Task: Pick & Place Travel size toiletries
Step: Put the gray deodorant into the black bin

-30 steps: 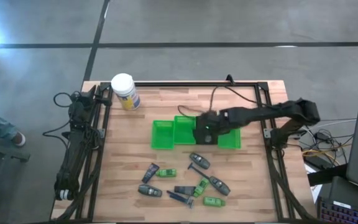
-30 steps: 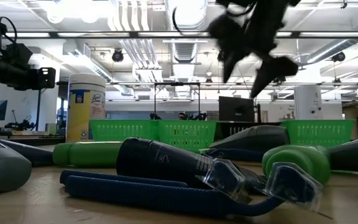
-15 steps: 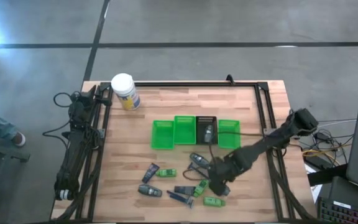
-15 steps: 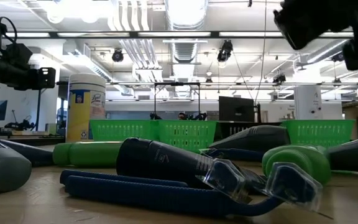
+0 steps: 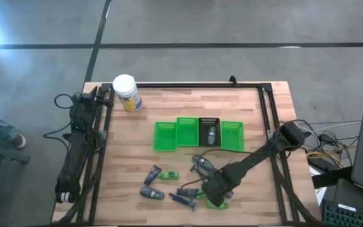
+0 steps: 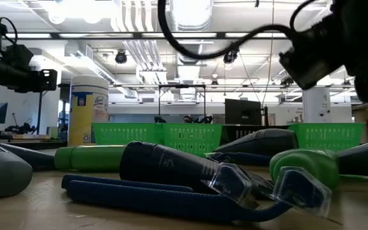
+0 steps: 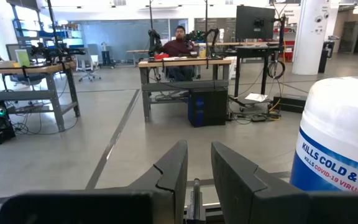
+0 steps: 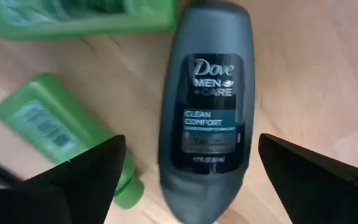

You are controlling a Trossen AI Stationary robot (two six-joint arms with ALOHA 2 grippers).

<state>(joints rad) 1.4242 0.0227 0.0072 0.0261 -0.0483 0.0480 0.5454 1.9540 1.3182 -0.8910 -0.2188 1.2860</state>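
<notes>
Right wrist view: right gripper (image 8: 188,180) spread wide, empty, hovering straight over dark grey Dove roll-on (image 8: 205,106) lying flat on table (image 8: 309,74). Roll-on's long axis running crosswise to the gap between the fingers (image 8: 86,180), so fingers flank its sides; green bottle (image 8: 61,134) just beside. High view: right gripper low over the near clutter; left gripper (image 7: 194,180) parked off-table by white canister (image 7: 340,143), fingers nearly together, nothing between them. Right arm far nearer.
</notes>
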